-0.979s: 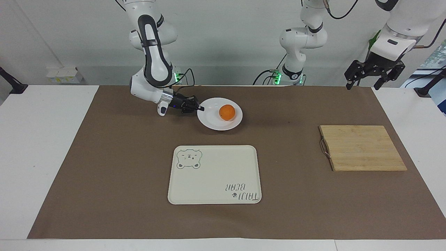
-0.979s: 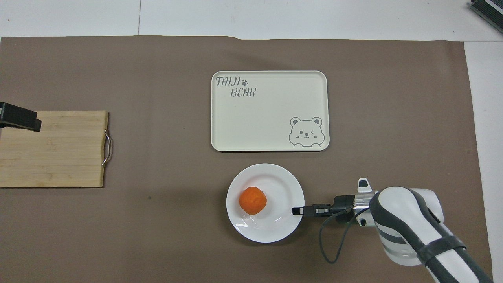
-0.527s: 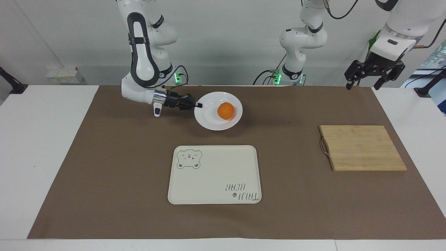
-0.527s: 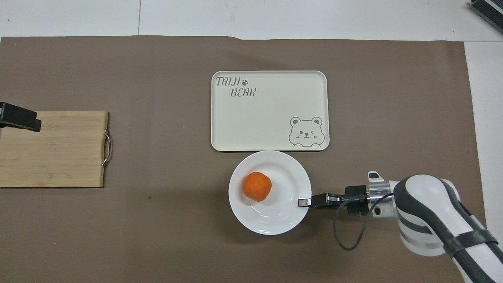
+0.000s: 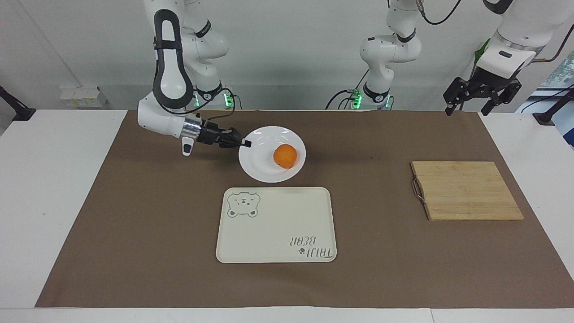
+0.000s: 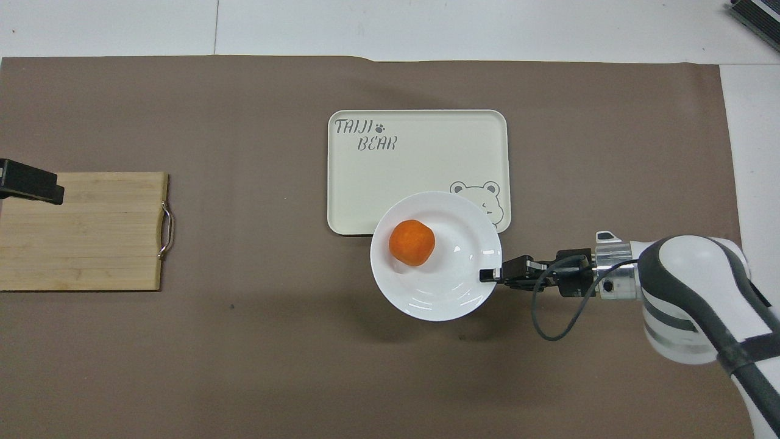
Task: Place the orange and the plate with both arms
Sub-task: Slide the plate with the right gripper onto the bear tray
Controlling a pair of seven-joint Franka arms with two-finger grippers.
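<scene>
Right gripper (image 5: pixel 245 143) pinched shut on the rim of the plate (image 5: pixel 262 166), at the edge toward the right arm's end of the table. Arm reached in level from the middle left of the facing frame; in the overhead frame it came in from the lower right, gripper (image 6: pixel 485 275) at centre right.

Plate sat at frame centre in both views, raised off the brown mat (image 5: pixel 134 224), its shadow on the mat below it. It looked about level. Round, so no long axis to note. In the overhead frame its upper edge (image 6: pixel 426 198) overlapped the lower edge of the cream tray (image 6: pixel 414 171), covering part of the bear drawing.

Orange (image 5: pixel 285 156) rested on the plate, off-centre, on the part away from the gripper; overhead, at (image 6: pixel 412 242).

Against a second earlier: the plate had risen from the mat and shifted toward the tray, orange riding with it. The arm's elbow had swung outward.

Left gripper (image 5: pixel 480 95) hung at the upper right of the facing frame, fingers spread wide, holding nothing, unmoved. Overhead, only a dark tip (image 6: pixel 30 186) showed at the left edge, over the wooden board (image 6: pixel 91 244).
</scene>
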